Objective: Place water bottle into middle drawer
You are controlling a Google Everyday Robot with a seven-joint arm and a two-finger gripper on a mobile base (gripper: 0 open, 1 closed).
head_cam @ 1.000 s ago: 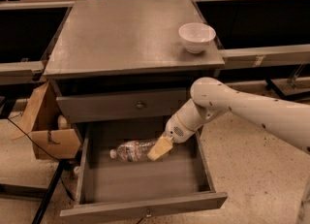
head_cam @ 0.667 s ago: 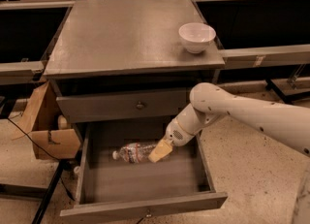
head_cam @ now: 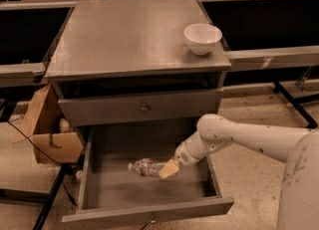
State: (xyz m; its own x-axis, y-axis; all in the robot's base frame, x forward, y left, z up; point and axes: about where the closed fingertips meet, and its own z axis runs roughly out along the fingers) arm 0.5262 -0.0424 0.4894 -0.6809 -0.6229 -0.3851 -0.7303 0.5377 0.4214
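Observation:
The water bottle (head_cam: 143,167), clear with a white cap and a red-and-blue band, lies on its side low inside the open middle drawer (head_cam: 149,196), cap to the left. My gripper (head_cam: 168,170) reaches in from the right and is shut on the bottle's right end, just above the drawer floor. The white arm (head_cam: 239,137) crosses the drawer's right wall.
Above the open drawer is a closed drawer panel with a round knob (head_cam: 144,108). A white bowl (head_cam: 203,38) stands on the cabinet top (head_cam: 124,35) at the back right. A cardboard box (head_cam: 52,142) and a cable lie on the floor at the left.
My gripper has moved toward the drawer's front and lower, carrying the bottle with it. The bowl and the drawers have not moved.

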